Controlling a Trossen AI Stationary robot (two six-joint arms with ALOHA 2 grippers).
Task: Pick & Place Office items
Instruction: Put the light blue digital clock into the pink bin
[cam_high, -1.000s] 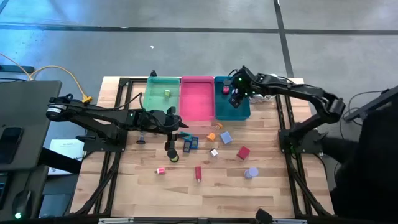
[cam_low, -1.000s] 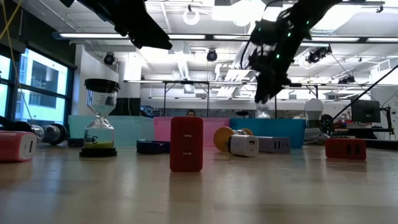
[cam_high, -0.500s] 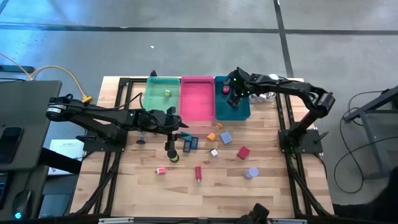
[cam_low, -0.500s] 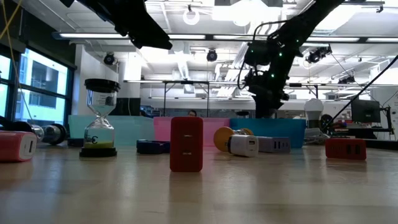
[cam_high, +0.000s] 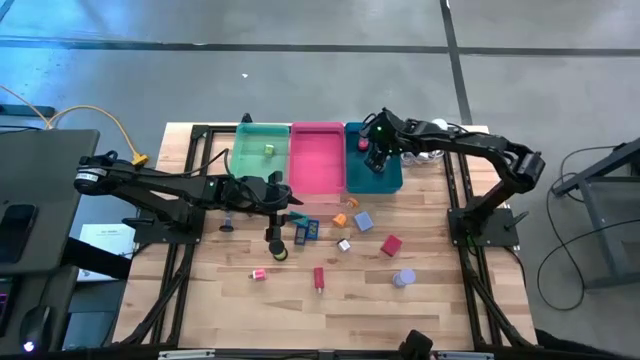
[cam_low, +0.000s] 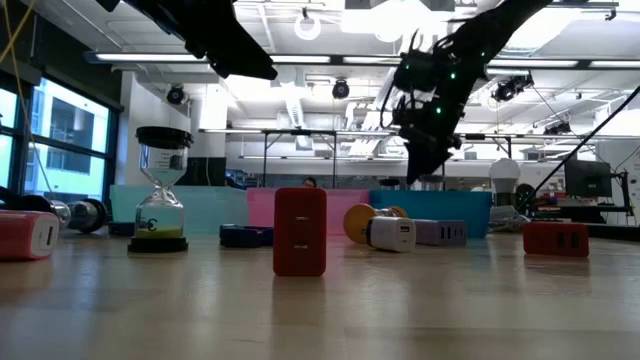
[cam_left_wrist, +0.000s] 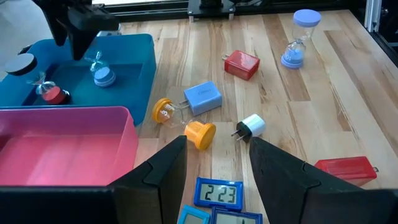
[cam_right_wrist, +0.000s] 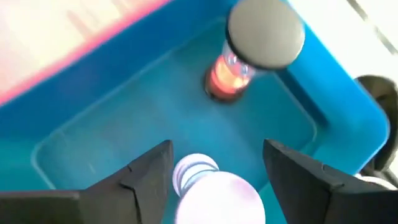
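1. Wooden tabletop carries everything. The loose office items are scattered across its middle, within reach of both arms.
2. Three trays stand side by side along the far edge: green tray, pink tray and teal tray. They touch each other, probably so that sorted things can be dropped in from above.
3. Right tool hangs over the teal tray. Its fingers are spread and grip nothing, which fits a drop-off rather than a pickup.
4. Left tool waits high over the loose items near the pink tray. It is released and empty, and the blue clocks lie just in front of it.
5. Lavender hourglass is over the teal tray's floor between the right tool's spread fingers. A red hourglass lies near it toward a corner, so this tray seems to collect hourglasses.
6. Still on the wood and not yet sorted are a red block, a blue charger and a white plug. I judge the task less than half done.
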